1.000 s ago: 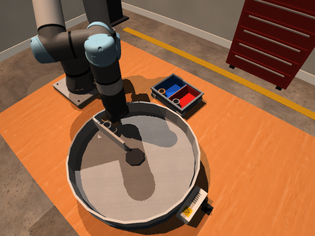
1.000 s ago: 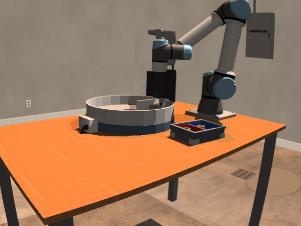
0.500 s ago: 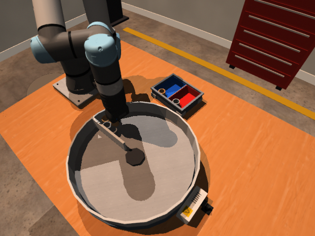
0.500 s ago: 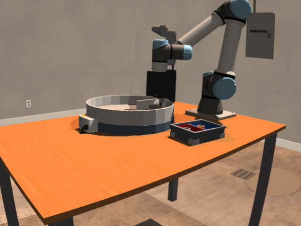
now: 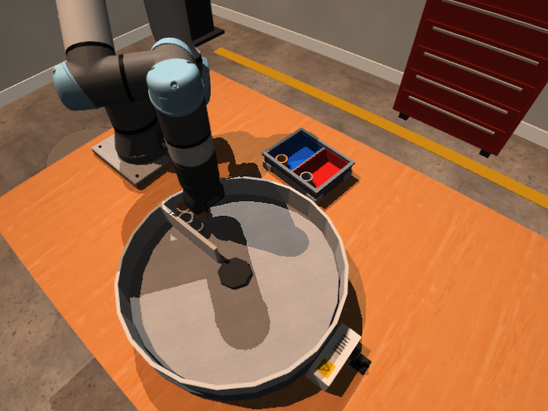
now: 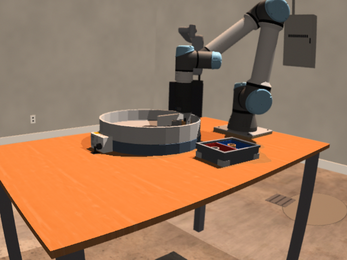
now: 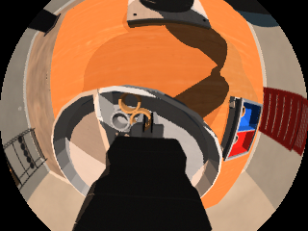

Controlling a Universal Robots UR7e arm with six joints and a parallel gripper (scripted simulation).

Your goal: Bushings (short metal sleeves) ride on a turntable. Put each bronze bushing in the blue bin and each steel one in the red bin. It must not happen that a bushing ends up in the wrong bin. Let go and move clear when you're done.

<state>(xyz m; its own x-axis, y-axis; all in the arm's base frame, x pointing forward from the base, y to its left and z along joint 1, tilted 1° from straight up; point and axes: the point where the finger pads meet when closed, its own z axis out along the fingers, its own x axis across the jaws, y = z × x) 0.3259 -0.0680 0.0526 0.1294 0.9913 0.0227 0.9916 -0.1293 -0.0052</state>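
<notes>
The turntable (image 5: 172, 327) (image 6: 137, 135) carries bushings beside its straight divider. My gripper (image 7: 148, 117) is down inside the rim, shut on the wall of a bronze bushing (image 7: 140, 110). Another bronze bushing (image 7: 121, 102) lies close to it on the rim side, and a steel bushing (image 7: 113, 120) lies by the divider. In the top view a further shaded ring (image 5: 202, 228) shows; its metal is unclear. The blue bin (image 5: 305, 155) (image 7: 249, 116) holds a bronze bushing (image 5: 281, 154). The red bin (image 5: 330, 172) (image 7: 243, 143) holds a steel bushing (image 5: 306, 173). The arm hides the fingertips in the top view.
The turntable's high rim (image 5: 344, 270) surrounds the bushings. The divider (image 5: 194, 233) runs from the rim towards the dark hub (image 5: 235, 273). A control box (image 5: 334, 357) sits outside the rim. The two bins share one dark tray beside the turntable.
</notes>
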